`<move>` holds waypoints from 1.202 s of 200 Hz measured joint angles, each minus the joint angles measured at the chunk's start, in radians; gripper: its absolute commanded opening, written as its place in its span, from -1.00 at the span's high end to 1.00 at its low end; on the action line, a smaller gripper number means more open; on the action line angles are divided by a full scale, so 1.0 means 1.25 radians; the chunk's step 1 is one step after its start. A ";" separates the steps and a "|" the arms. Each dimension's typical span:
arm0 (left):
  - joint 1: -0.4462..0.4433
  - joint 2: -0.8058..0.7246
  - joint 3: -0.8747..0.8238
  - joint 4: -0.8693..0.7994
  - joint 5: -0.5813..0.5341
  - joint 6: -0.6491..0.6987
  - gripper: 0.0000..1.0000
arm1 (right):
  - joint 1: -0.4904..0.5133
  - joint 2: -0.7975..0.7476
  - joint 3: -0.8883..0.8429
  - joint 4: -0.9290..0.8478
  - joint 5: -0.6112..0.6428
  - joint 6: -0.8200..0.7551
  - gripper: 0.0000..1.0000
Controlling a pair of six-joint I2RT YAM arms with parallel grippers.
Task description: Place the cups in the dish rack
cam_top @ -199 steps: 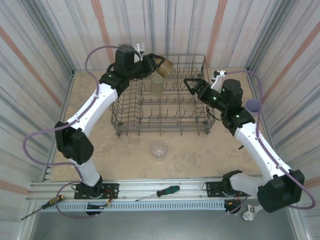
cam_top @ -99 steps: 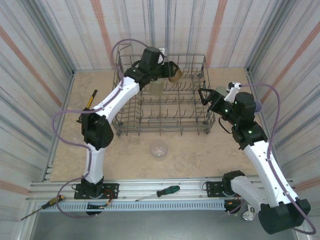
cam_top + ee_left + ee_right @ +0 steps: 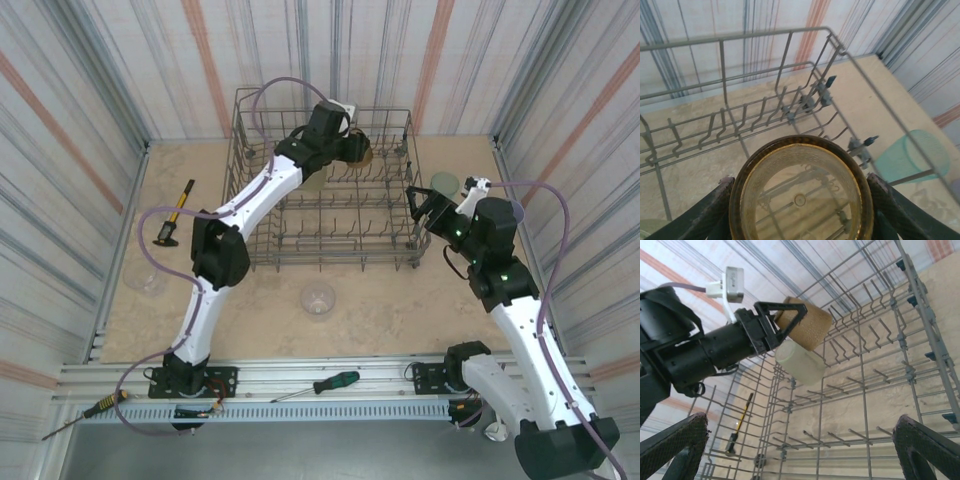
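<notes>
Clamping the amber cup [image 3: 800, 197], the left gripper [image 3: 782, 320] hovers over the dish rack's [image 3: 300, 255] far side. The right gripper [image 3: 415, 205] gapes wide, empty.

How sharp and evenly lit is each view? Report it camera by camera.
Top external: even, soft light, no glare, dish rack wires distinct throughout. Left wrist: amber cup crisp up close, teal cup slightly soft. Right wrist: own fingers dark and blurred at the corners, rack beyond sharp.

Dish rack [image 3: 340, 245] is seated on the bench [image 3: 400, 300]. A clear cup [image 3: 318, 298] is set near its front, with teal cup [image 3: 445, 183] placed right and hammer [image 3: 180, 205] left.
</notes>
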 measured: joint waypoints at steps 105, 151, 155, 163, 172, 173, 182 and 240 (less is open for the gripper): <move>0.000 0.080 0.020 0.031 -0.061 0.062 0.97 | -0.005 -0.010 -0.020 0.001 0.016 0.000 -0.98; 0.000 0.130 0.025 0.056 -0.073 0.086 0.58 | -0.005 -0.008 -0.020 0.002 0.020 0.000 -0.98; 0.000 0.133 0.025 0.056 -0.074 0.089 0.49 | -0.006 -0.007 -0.020 0.002 0.020 0.000 -0.98; 0.000 0.139 0.025 0.056 -0.074 0.090 0.44 | -0.006 -0.006 -0.020 0.002 0.021 0.000 -0.98; 0.000 0.142 0.025 0.056 -0.074 0.092 0.39 | -0.007 -0.005 -0.020 0.003 0.021 0.000 -0.98; 0.000 0.142 0.025 0.056 -0.074 0.092 0.38 | -0.007 -0.005 -0.020 0.003 0.021 0.000 -0.98; 0.000 0.144 0.025 0.056 -0.074 0.093 0.17 | -0.009 -0.005 -0.020 0.003 0.021 0.000 -0.98; -0.002 0.144 0.025 0.081 -0.077 0.096 -0.97 | -0.011 -0.005 -0.020 0.000 0.027 0.000 -0.98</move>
